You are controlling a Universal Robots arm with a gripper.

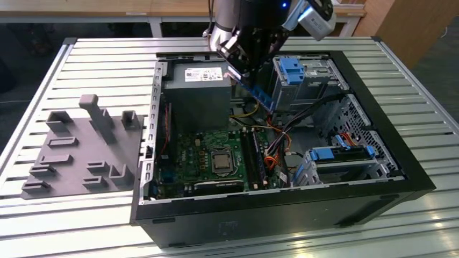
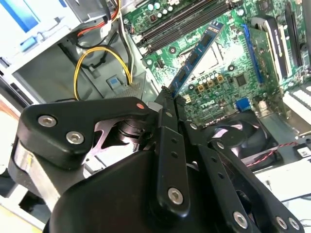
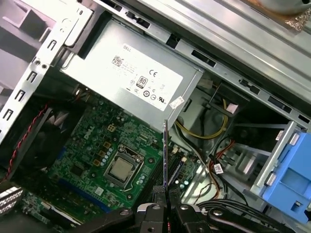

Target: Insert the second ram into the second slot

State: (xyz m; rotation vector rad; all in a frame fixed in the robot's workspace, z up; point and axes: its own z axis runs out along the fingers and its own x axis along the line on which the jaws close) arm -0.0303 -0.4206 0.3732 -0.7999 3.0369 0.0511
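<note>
The second ram [image 1: 260, 97], a thin blue stick with dark chips, hangs tilted in the air above the open computer case. My gripper [image 1: 242, 75] is shut on its upper end. In the second wrist view the ram [image 2: 197, 56] slants out from the gripper [image 2: 168, 95] over the green motherboard [image 2: 218, 73]. It is seen edge-on [image 3: 165, 150] in the first wrist view, rising from the gripper [image 3: 165, 191]. The dark memory slots [image 1: 251, 150] [image 2: 187, 22] lie well below the stick, beside the processor socket [image 1: 219, 161]. Which one is the second slot I cannot tell.
A grey power supply [image 1: 197, 91] stands close beside the gripper. Blue drive-bay latches [image 1: 294, 70] [image 1: 337, 153] and loose cables [image 1: 283, 131] crowd the case on the exterior view's right. A grey fixture plate [image 1: 79, 150] lies on the slatted table on the exterior view's left.
</note>
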